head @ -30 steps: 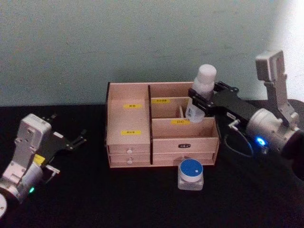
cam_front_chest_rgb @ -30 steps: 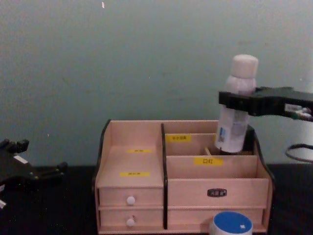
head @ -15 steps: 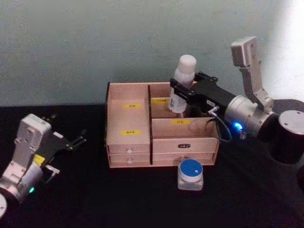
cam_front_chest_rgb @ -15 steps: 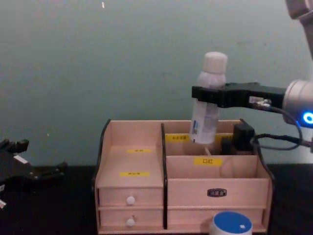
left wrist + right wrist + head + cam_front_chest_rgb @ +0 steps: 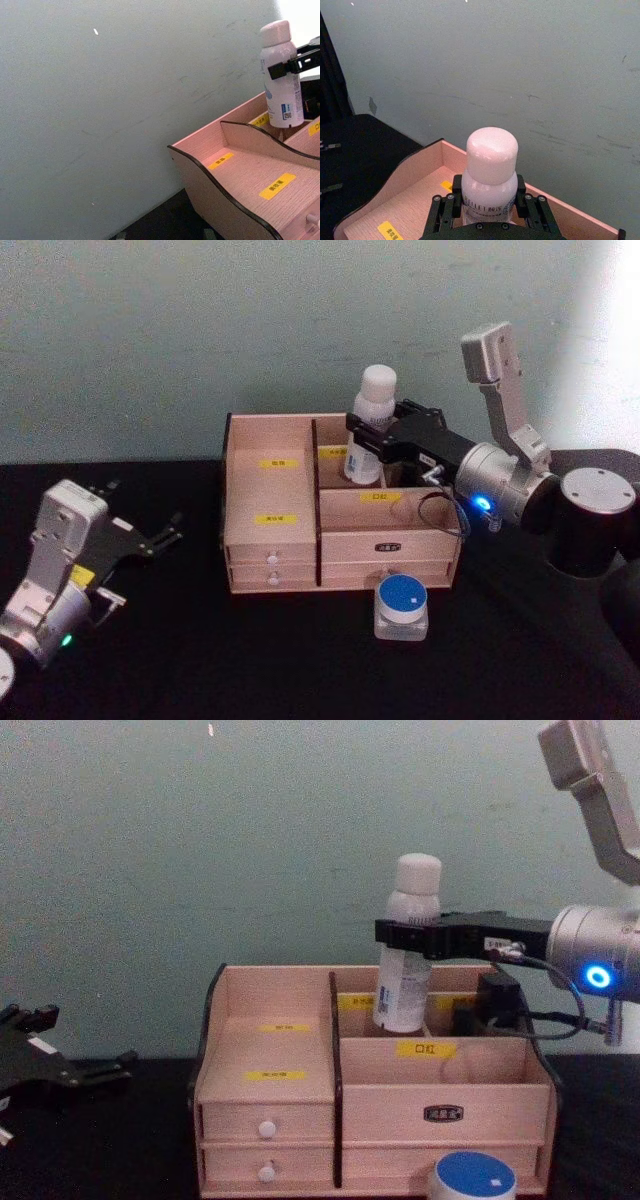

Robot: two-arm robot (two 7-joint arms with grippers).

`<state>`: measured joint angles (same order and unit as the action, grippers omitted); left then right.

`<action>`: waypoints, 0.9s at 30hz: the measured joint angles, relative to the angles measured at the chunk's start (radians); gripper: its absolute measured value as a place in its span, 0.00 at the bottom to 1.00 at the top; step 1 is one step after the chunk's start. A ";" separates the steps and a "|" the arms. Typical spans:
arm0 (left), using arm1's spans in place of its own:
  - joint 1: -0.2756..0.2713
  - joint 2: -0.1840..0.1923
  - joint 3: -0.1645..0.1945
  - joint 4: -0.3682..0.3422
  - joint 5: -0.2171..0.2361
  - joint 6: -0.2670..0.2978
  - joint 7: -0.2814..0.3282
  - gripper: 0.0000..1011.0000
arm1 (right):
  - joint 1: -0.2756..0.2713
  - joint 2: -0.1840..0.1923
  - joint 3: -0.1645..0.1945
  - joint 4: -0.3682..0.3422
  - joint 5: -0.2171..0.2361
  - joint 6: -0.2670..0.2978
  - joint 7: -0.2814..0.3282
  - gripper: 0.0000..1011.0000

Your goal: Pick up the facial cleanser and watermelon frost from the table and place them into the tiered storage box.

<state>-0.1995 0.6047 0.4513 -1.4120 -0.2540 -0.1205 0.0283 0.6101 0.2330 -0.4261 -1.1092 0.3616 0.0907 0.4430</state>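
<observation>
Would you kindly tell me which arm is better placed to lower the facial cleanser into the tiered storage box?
Right. The right gripper is shut on the facial cleanser, held upright at the tiered storage box's rear middle compartment. The left gripper sits open, off to the box's left, holding nothing.

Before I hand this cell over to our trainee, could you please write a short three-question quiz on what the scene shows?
1. True or false: the right hand is shut on the facial cleanser, held upright at the back of the tiered storage box.
2. Where is the watermelon frost? A) in a drawer B) on the table in front of the box C) in a rear compartment
3. Which hand sits open, apart from the box?
Key: 1 true; 2 B; 3 the left hand.
</observation>
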 joint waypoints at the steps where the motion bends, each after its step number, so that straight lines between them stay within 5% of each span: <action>1: 0.000 0.000 0.000 0.000 0.000 0.000 0.000 0.99 | 0.002 -0.002 -0.001 0.004 0.000 -0.001 0.001 0.59; 27: 0.000 0.000 0.000 0.000 0.000 0.000 0.000 0.99 | 0.033 -0.044 -0.015 0.131 -0.039 -0.025 0.006 0.59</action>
<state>-0.1995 0.6047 0.4514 -1.4120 -0.2539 -0.1205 0.0283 0.6433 0.1891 -0.4411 -0.9778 0.3226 0.0653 0.4491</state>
